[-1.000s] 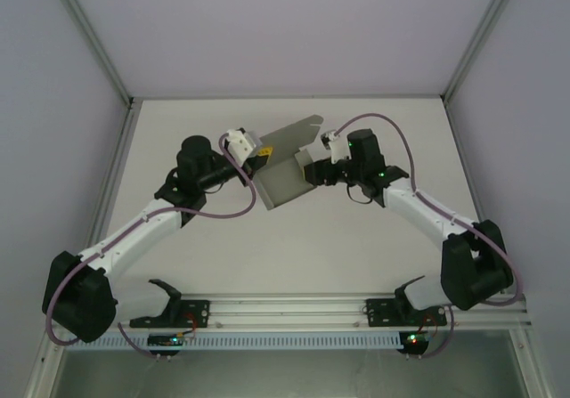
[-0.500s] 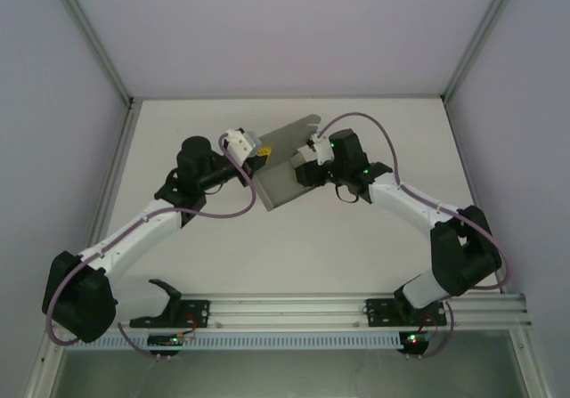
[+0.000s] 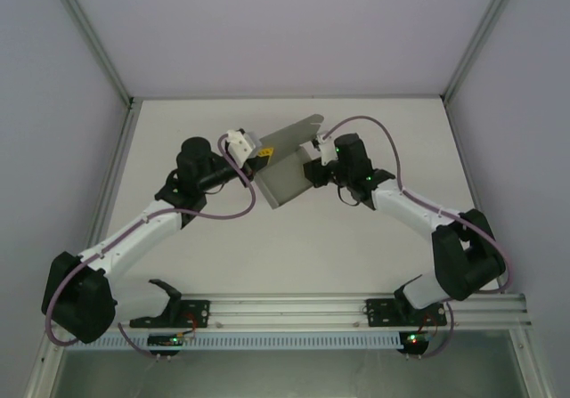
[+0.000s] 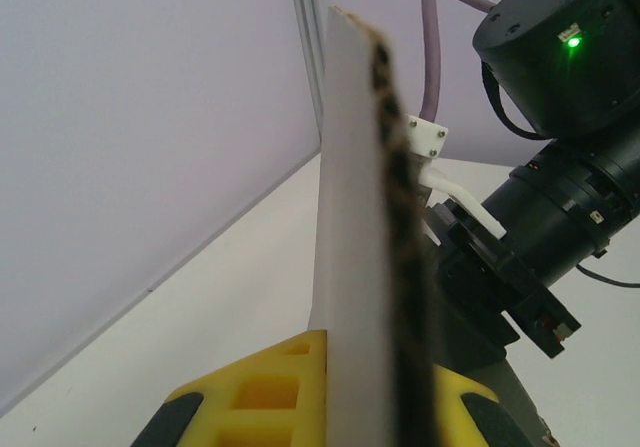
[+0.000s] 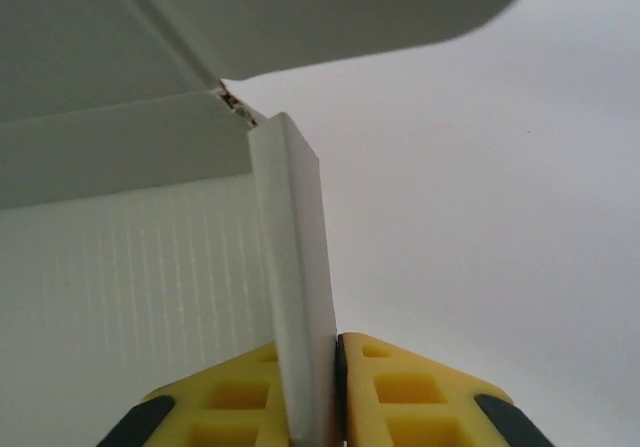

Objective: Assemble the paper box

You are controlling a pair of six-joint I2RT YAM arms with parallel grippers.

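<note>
On bench (image 3: 294, 255) centre: left end effector (image 3: 256, 155) pinching the paper box (image 3: 283, 184) by its left wall; right end effector (image 3: 312, 170) pinching an upright right-hand flap. Step judged: raising side walls; next calls for tucking flaps inward while both grips hold

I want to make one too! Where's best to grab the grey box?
Grab a thin upright side wall of the paper box, coming in from outside with one finger on each face. It stands like a fin, so fingers slide over its edge. The left gripper and right gripper pinch opposite sides.
</note>
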